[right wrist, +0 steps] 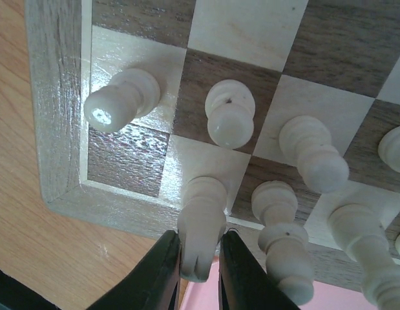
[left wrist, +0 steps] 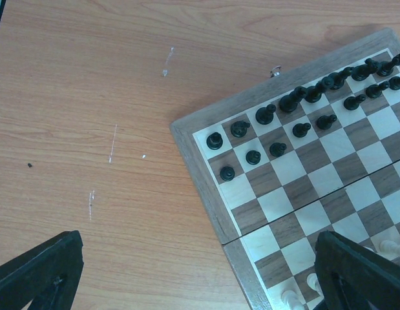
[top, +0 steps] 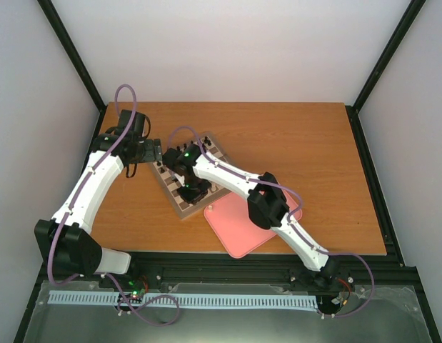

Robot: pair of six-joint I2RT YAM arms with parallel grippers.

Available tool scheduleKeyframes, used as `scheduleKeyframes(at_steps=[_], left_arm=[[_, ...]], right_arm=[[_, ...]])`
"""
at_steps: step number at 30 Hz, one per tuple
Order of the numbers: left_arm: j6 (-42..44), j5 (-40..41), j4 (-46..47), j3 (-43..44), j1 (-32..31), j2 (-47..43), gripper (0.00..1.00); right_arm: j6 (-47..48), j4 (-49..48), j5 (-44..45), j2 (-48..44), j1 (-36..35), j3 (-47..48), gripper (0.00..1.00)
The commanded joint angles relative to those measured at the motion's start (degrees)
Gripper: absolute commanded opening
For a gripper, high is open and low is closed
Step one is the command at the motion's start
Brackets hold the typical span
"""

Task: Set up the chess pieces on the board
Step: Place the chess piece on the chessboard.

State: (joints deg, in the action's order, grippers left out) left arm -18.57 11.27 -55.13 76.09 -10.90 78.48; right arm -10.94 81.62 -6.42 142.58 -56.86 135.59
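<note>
- The right gripper is pressing its two dark fingers against the sides of the held piece, a pale cream one, at the bottom centre of the right wrist view
- The held piece is sitting over a cream square in the outermost row, just beside the lower border of the board; whether its base is touching the square I cannot tell
- The board is filling most of that view, with one corner lying at the lower left over the wooden table
- The other pale chess pieces are standing upright around the held one: two in the next row at the upper left and centre, more running toward the right edge, and one just beside the right-hand finger
- A strip of the pink tray is showing past the board's edge at the bottom right
- The left gripper is holding its fingers wide apart with nothing between them; they are sitting in the two bottom corners of the left wrist view, one above bare table and one above the board
- The black pieces are standing in two diagonal rows along the board's far edge at the upper right of that view, while a few pale ones are peeking in at the bottom right
- In the overhead view the board is lying at an angle left of centre with the pink tray just beside its lower right side, and both arms are reaching over it
</note>
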Motion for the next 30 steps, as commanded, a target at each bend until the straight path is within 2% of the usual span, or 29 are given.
scheduleKeyframes(at_steps=[1,30], left_arm=[[0.73,-0.11,0.45,0.37,0.35,-0.76,1.00],[0.73,-0.10,0.67,0.11,0.36,-0.29,1.00]], right_arm=[[-0.06,0.56,0.51,0.85,0.17,2.23,0.19],[0.17,-2.70,1.40,0.82,0.26,1.97,0.16]])
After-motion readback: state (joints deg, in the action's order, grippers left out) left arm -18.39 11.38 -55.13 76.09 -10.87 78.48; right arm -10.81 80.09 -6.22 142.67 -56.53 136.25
